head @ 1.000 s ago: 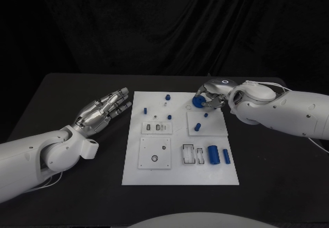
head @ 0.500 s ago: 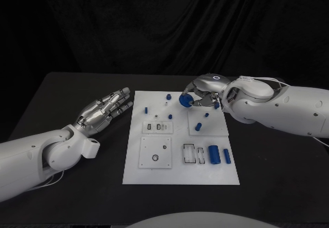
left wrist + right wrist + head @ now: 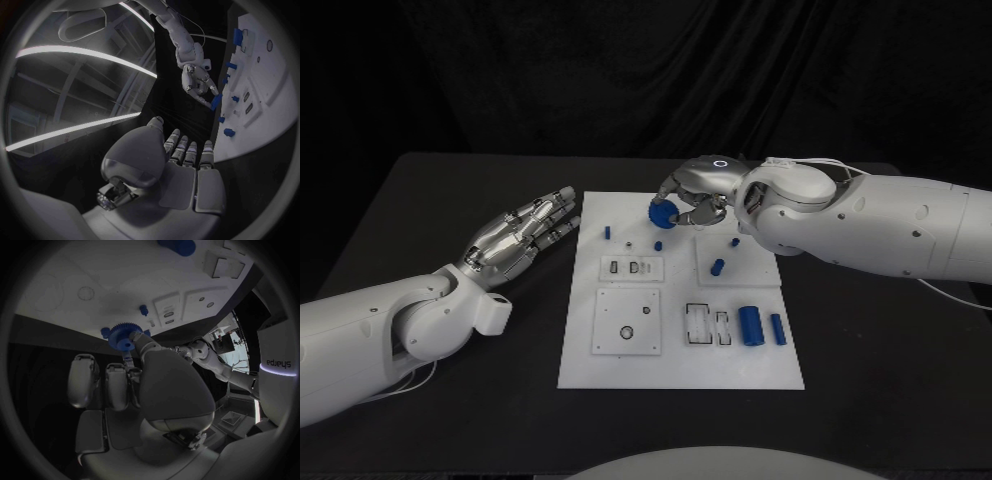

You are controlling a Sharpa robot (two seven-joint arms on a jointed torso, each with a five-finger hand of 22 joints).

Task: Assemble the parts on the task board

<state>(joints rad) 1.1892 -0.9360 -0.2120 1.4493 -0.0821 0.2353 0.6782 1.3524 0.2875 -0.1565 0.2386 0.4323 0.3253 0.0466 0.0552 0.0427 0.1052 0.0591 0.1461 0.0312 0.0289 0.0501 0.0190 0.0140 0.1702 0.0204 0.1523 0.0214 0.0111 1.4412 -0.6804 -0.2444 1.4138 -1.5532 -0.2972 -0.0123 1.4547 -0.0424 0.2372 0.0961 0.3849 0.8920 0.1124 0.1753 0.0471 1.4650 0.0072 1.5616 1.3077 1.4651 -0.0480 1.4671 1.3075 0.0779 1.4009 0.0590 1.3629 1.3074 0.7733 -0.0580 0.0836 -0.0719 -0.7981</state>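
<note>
You have one white task board point(image 3: 678, 372) lying flat in the middle of the black counter point(image 3: 430, 200), and two robot hands over the scene. The right robot hand point(image 3: 692, 198) hangs above the board's far edge and pinches one blue toothed gear point(image 3: 662, 214) between thumb and fingers; in the right wrist view that gear point(image 3: 125, 336) sits at the fingertips, clear of the board below. The left robot hand point(image 3: 519, 230) hovers just off the board's left edge over the counter, palm turned sideways toward the board, fingers stretched out, holding nothing.

On the board you can count about six small blue parts besides the gear: one peg point(image 3: 606, 232) near the left edge, one short peg point(image 3: 656, 245) near the middle, one small peg point(image 3: 734, 241) and one longer piece point(image 3: 717, 267) on the raised square plate at the right, and two cylinders lying flat, a thick one point(image 3: 749, 325) and a thinner one point(image 3: 776, 329), side by side near the right edge. The rectangular recesses point(image 3: 705, 326) beside the cylinders look unfilled, as does the oval hole point(image 3: 626, 334) in the lower-left plate.
</note>
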